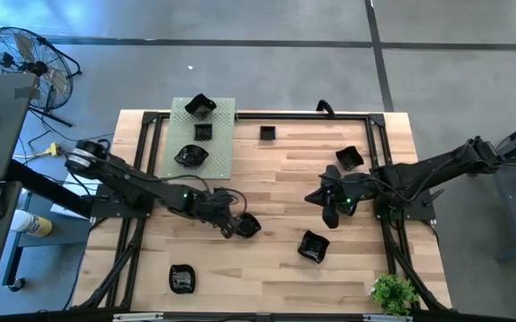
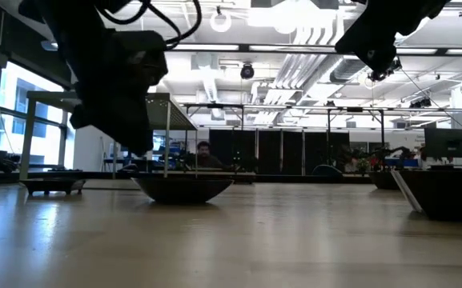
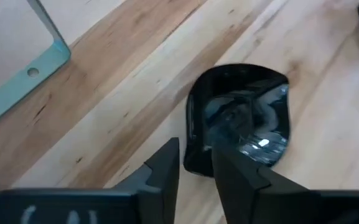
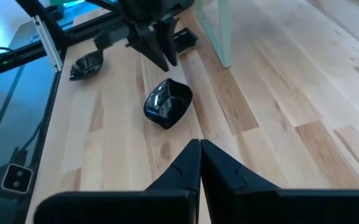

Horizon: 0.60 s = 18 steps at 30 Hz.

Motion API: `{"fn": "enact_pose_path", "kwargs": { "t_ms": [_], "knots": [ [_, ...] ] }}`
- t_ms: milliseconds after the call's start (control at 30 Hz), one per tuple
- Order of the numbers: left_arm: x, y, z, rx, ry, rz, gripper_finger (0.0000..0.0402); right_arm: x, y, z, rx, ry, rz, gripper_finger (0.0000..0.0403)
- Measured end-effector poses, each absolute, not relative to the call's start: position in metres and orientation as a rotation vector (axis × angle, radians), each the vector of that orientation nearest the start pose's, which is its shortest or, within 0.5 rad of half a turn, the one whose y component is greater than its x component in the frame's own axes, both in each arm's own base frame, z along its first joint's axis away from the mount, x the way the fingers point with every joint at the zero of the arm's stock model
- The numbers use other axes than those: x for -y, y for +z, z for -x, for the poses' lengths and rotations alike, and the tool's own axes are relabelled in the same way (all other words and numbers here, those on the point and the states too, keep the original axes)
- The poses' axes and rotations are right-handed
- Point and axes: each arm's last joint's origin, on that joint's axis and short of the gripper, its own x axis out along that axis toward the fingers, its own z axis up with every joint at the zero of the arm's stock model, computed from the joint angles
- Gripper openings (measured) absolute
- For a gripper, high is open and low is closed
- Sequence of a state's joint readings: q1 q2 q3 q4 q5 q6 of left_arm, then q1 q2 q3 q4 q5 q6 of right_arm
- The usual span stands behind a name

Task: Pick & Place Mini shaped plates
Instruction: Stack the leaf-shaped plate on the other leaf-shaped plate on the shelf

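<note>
A glossy black mini shaped plate [image 1: 249, 226] [image 3: 241, 118] with a wavy rim lies flat on the wooden table near its middle. My left gripper [image 1: 232, 227] [image 3: 195, 154] slants down just beside it, open by a narrow gap, and the plate's near rim [image 3: 195, 167] shows between the fingertips. In the right wrist view my left gripper [image 4: 162, 62] ends a little above the plate [image 4: 167, 102]. My right gripper [image 1: 329, 213] [image 4: 200, 147] hangs shut and empty over the table's right half.
Three black plates [image 1: 201, 105] [image 1: 204, 131] [image 1: 190, 156] sit on the pale green perforated board [image 1: 224, 143] at the far left. More plates lie on the table [image 1: 267, 133] [image 1: 349, 158] [image 1: 313, 246] [image 1: 182, 278]. A small green plant [image 1: 393, 293] stands at the near right corner.
</note>
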<state>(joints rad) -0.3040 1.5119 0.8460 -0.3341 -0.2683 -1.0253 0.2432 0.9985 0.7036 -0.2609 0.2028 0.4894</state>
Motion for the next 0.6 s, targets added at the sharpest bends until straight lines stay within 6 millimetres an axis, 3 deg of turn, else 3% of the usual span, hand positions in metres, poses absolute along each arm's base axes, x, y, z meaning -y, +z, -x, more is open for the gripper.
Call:
{"fn": "enact_pose_path", "kwargs": {
  "t_ms": [233, 433, 600],
  "knots": [
    [0.077, 0.164, -0.285, -0.88, 0.478, 0.625, 0.0101, -0.046, 0.261, -0.206, -0.538, -0.073, -0.342, 0.0004],
    [0.077, 0.159, -0.29, -0.866, 0.465, 0.596, 0.01, -0.046, 0.262, -0.206, -0.532, -0.071, -0.343, 0.0002],
    [0.078, 0.153, -0.293, -0.878, 0.447, 0.58, 0.008, -0.046, 0.262, -0.206, -0.531, -0.069, -0.336, 0.0006]
  ]
}}
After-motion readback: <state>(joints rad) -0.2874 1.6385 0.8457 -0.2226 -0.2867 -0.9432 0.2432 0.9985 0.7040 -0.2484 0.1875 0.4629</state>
